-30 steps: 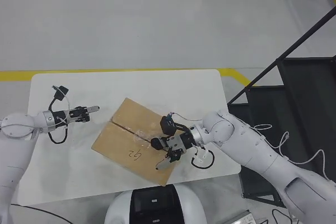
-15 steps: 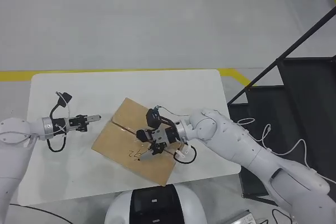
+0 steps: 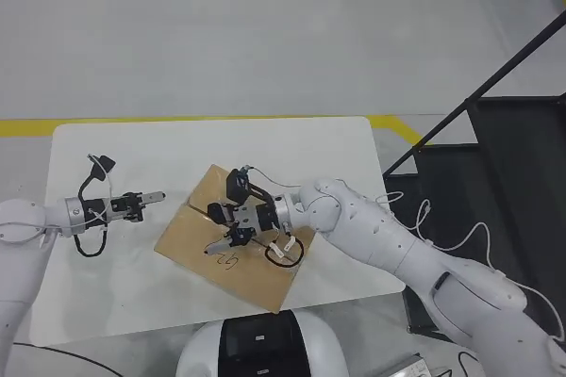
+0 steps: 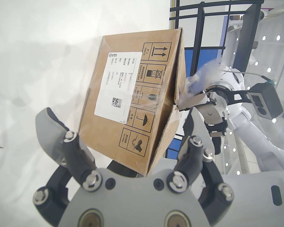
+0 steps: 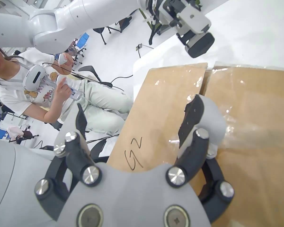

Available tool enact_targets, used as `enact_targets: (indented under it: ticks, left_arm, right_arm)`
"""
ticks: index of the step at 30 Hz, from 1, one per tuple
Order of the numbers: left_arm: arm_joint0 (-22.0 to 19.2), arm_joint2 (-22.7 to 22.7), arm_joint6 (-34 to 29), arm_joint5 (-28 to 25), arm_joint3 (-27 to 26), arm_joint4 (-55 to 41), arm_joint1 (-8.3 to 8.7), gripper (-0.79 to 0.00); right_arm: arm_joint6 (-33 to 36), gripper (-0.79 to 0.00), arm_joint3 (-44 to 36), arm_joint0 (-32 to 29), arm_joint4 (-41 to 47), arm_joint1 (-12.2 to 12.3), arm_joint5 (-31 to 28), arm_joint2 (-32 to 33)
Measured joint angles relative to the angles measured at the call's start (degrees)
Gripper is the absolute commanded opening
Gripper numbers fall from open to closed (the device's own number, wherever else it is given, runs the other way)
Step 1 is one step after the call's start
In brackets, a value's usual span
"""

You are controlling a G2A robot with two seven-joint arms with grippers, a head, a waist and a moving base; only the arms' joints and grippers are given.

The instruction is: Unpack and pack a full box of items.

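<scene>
A brown cardboard box lies closed on the white table, with clear tape along its top seam. My right gripper is over the box top and open. In the right wrist view the right gripper has one fingertip resting on the tape near the seam's end. Crumpled clear tape lifts off the box at that fingertip. My left gripper hovers just left of the box, open with nothing in it. The left gripper faces the labelled side.
A black metal rack stands just past the table's right edge. A yellow line runs along the floor behind the table. Bare table surface lies behind and to the left of the box.
My right gripper has slid leftward along the box top, from near its right end to the left half. The left gripper has shifted slightly, staying beside the box.
</scene>
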Motion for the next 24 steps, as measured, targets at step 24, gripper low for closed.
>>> enact_targets:
  ticks: [24]
  left_arm:
    - [-2.5,3.7,0.8,-0.8,1.8,-1.0,-0.95,0.0]
  right_arm:
    - [11.0,0.0,-7.5,-5.7,7.9,3.1,-2.9,8.6]
